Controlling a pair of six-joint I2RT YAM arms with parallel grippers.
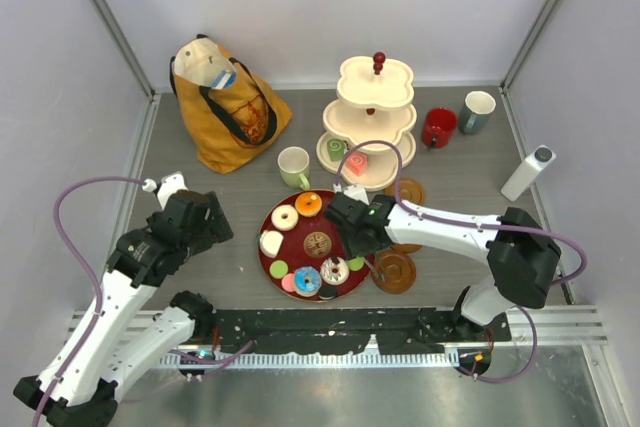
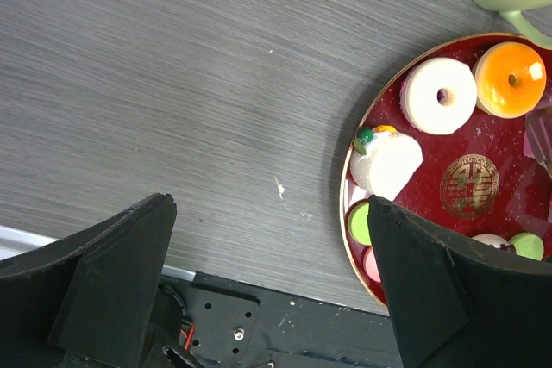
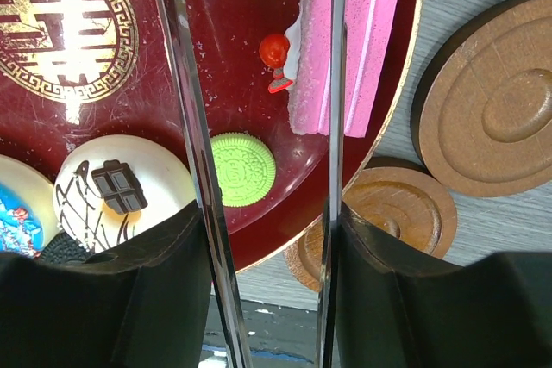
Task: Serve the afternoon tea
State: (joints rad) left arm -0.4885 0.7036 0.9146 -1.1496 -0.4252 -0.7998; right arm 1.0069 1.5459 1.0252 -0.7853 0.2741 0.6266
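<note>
The dark-red tray (image 1: 316, 244) holds several toy pastries, among them a white donut (image 1: 284, 216) and an orange donut (image 1: 309, 204). My right gripper (image 1: 340, 219) hovers over the tray's right side. It grips metal tongs, whose thin arms (image 3: 194, 127) stand apart over a pink cake slice (image 3: 366, 40) and a green macaron (image 3: 242, 169). Left of the tray, my left gripper (image 1: 205, 222) hangs wide open and empty over bare table (image 2: 269, 204). A pale green mug (image 1: 293, 165) stands behind the tray. The red mug (image 1: 438, 127) and grey-blue mug (image 1: 478, 110) stand at the back right.
A cream three-tier stand (image 1: 372, 112) rises behind the tray, with two small pastries on its bottom tier. A mustard tote bag (image 1: 225, 107) sits at the back left. Three wooden coasters (image 1: 393, 272) lie right of the tray. A white bottle (image 1: 528, 172) stands far right.
</note>
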